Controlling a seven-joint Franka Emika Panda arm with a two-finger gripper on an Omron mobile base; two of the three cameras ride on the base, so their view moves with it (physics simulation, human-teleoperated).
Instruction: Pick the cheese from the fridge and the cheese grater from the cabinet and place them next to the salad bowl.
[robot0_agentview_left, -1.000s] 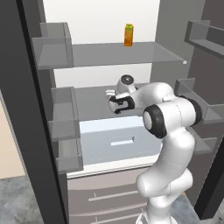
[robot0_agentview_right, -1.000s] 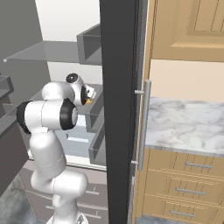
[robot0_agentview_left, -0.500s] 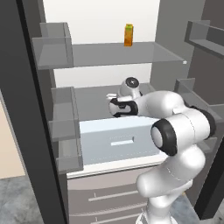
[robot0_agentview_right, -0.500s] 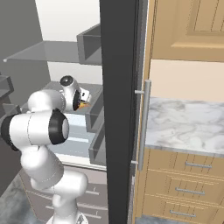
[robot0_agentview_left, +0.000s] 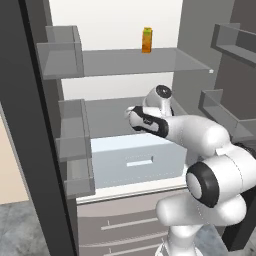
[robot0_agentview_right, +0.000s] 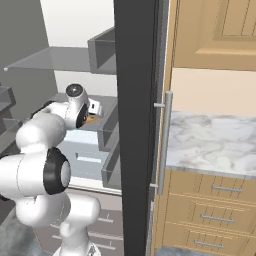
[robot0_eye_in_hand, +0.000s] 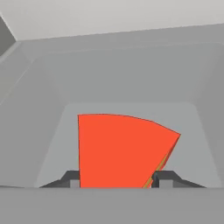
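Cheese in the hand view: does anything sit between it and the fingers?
Nothing visible does. The cheese sits directly between the two dark fingers, its red side facing the camera, with bare grey fridge shelf around it. Whether the fingers already touch it cannot be told.

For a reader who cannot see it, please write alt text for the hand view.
A wedge of cheese with a broad red side stands between the hand's two dark fingertips, close to the camera. Behind it are the grey walls of the fridge interior.
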